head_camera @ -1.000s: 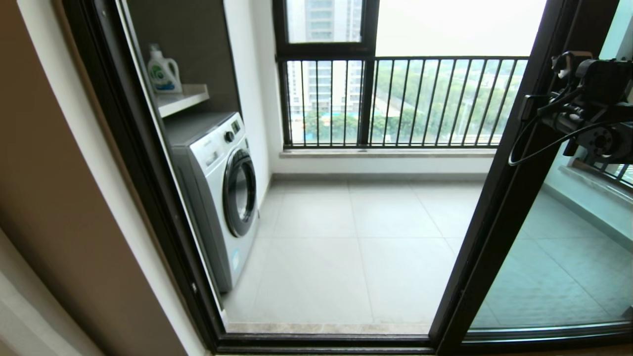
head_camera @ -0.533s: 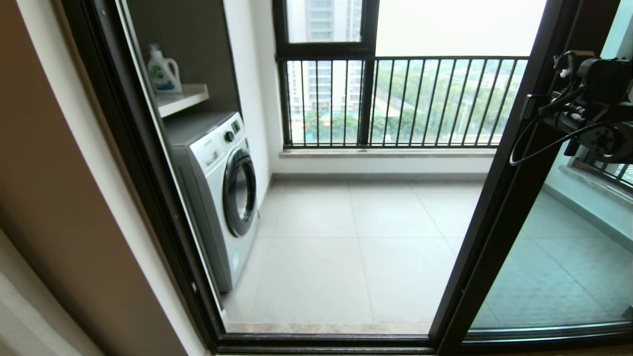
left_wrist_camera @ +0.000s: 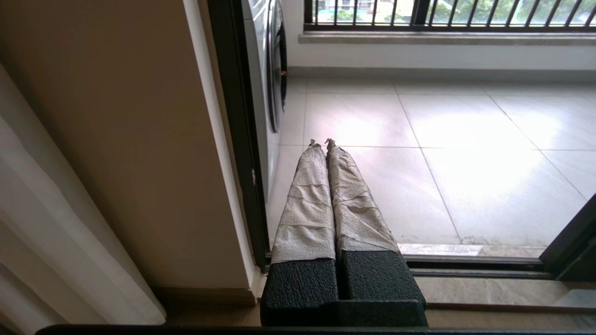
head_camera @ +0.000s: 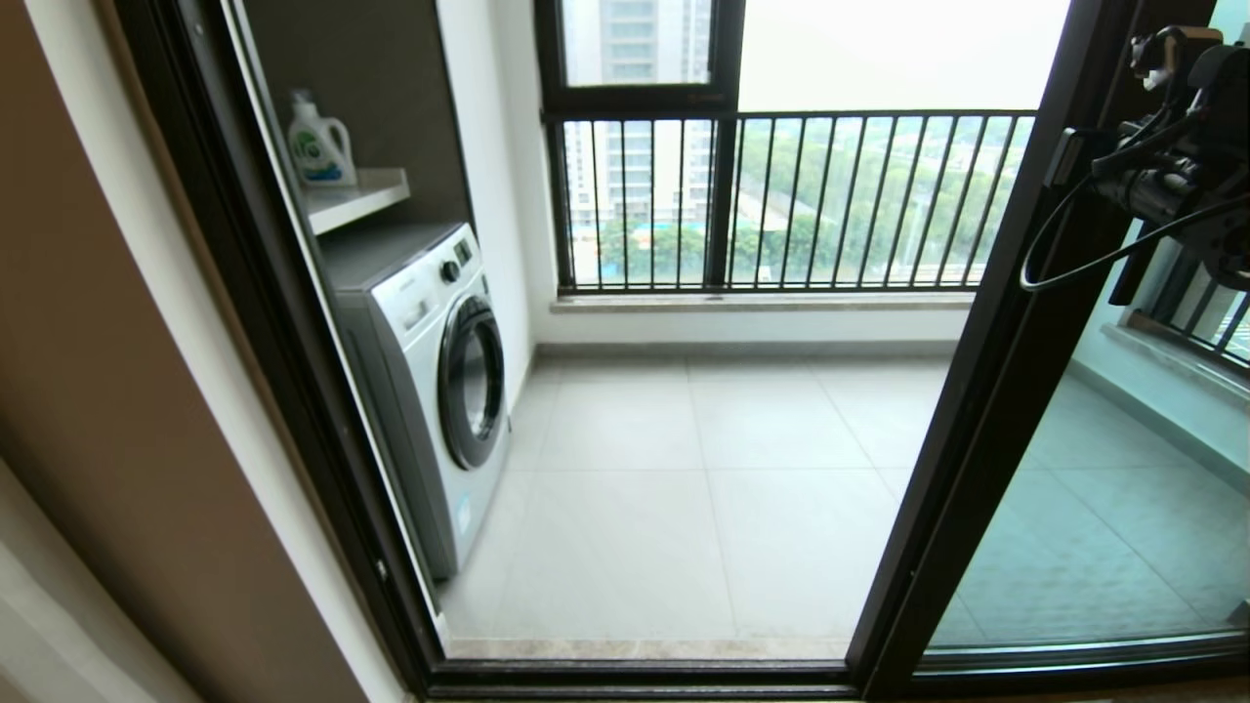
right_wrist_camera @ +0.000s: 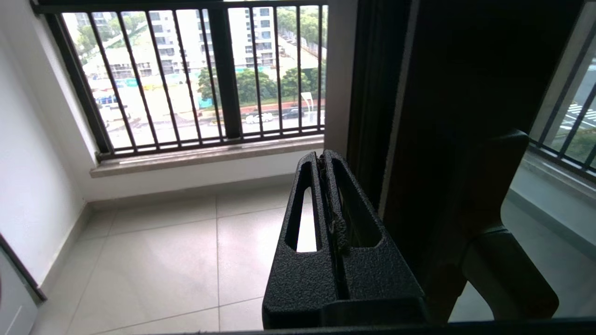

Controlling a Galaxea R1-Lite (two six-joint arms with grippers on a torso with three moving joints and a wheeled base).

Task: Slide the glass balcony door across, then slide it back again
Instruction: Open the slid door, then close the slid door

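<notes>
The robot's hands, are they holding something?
No. The right hand is shut beside the glass balcony door frame, gripping nothing. The left hand is shut and empty.

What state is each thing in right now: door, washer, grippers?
Black-framed glass balcony door: slid to the right, doorway open.
Silver front-loading washing machine: round door shut.
White detergent bottle: upright on the shelf.
Left gripper: shut, empty, low by the threshold.
Right gripper: shut, empty, beside the door's upright.
</notes>
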